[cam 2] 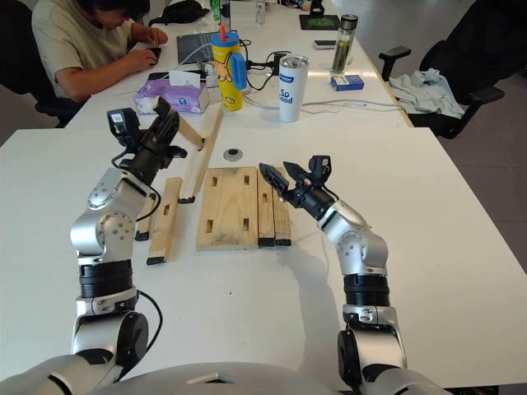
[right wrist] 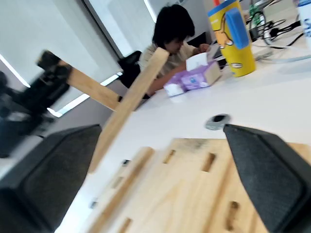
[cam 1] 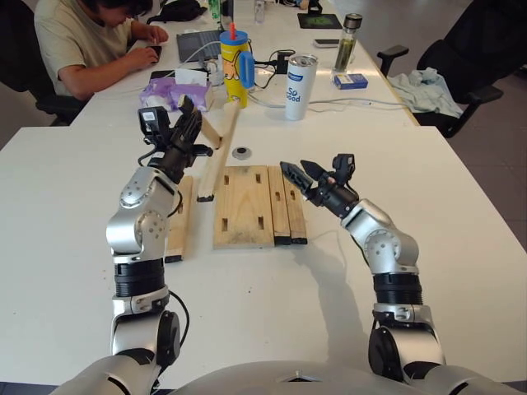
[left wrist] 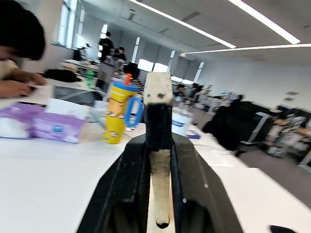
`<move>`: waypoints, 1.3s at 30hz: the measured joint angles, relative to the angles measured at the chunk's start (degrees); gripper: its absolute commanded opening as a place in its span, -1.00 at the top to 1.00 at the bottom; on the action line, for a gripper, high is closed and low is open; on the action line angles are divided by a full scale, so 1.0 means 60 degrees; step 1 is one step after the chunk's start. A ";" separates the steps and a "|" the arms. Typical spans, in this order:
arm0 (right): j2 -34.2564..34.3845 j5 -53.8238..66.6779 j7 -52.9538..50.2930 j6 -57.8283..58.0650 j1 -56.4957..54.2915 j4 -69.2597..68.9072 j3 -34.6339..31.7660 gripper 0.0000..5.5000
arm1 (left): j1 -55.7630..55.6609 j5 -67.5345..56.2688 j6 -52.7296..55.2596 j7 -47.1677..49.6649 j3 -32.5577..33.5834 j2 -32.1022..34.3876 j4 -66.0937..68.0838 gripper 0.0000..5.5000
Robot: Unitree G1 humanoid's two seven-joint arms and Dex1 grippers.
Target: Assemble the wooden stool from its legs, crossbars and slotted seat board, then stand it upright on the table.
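Note:
My left gripper [cam 1: 191,117] is raised over the back left of the parts and is shut on a short wooden crossbar [left wrist: 159,111]. The crossbar's far end meets a long leg [cam 1: 221,148], which tilts up from its near end, clear of the table. The slotted seat board [cam 1: 243,206] lies flat in the middle. Two bars [cam 1: 286,212] lie against its right edge, and another leg [cam 1: 179,218] lies at its left. My right gripper [cam 1: 295,169] hovers open well above the two bars; the seat board [right wrist: 194,194] spreads below its fingers [right wrist: 272,170].
A small metal disc [cam 1: 240,152] lies behind the seat board. On the far table stand a purple tissue pack [cam 1: 169,92], a yellow cup [cam 1: 235,62], a white tumbler [cam 1: 300,86] and cables. White tabletop [cam 1: 66,239] is free to both sides and in front.

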 measured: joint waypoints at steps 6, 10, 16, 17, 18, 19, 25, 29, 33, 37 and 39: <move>-0.0291 0.2733 0.0369 0.2628 -0.0720 0.0693 -0.1206 -0.96 | 0.0216 -0.3321 0.2388 -0.1829 0.0510 0.0420 -0.0089 0.85; -0.0486 0.3854 0.0182 0.3585 -0.0883 0.1110 -0.1885 -0.96 | 0.0205 -0.4606 0.3293 -0.2395 0.0736 0.0868 -0.0056 0.85; -0.0629 0.4772 0.0055 0.4462 -0.1073 0.0787 -0.2018 -0.96 | 0.0112 -0.5865 0.3996 -0.2473 0.0965 0.1140 0.0175 0.85; -0.0672 0.4860 0.0088 0.4515 -0.1074 0.0744 -0.2007 -0.86 | 0.0110 -0.6004 0.4057 -0.2449 0.0969 0.1142 0.0202 0.85; -0.0737 0.4925 0.0196 0.4618 -0.1074 0.0648 -0.1966 -0.83 | 0.0108 -0.6108 0.4125 -0.2419 0.0970 0.1148 0.0230 0.85; -0.0776 0.4959 0.0282 0.4710 -0.1074 0.0527 -0.1932 -0.77 | 0.0108 -0.6153 0.4180 -0.2418 0.0956 0.1163 0.0236 0.85; -0.1007 0.4914 0.0853 0.4629 -0.0985 0.0012 -0.1539 -0.38 | 0.0110 -0.6417 0.4369 -0.2417 0.0879 0.1277 0.0316 0.85; -0.1057 0.4534 0.1482 0.4105 -0.0589 -0.0304 -0.1202 -0.15 | 0.0109 -0.6664 0.4487 -0.2415 0.0814 0.1316 0.0326 0.85; -0.1099 0.4546 0.1771 0.4053 -0.0456 -0.0258 -0.1182 0.09 | 0.0111 -0.6938 0.4574 -0.2367 0.0814 0.1351 0.0361 0.85; -0.1113 0.4631 0.1849 0.4095 -0.0456 -0.0187 -0.1205 0.26 | 0.0112 -0.7129 0.4574 -0.2310 0.0810 0.1362 0.0352 0.85; -0.1115 0.4656 0.1848 0.4115 -0.0456 -0.0187 -0.1208 0.26 | 0.0113 -0.7192 0.4565 -0.2279 0.0813 0.1363 0.0348 0.68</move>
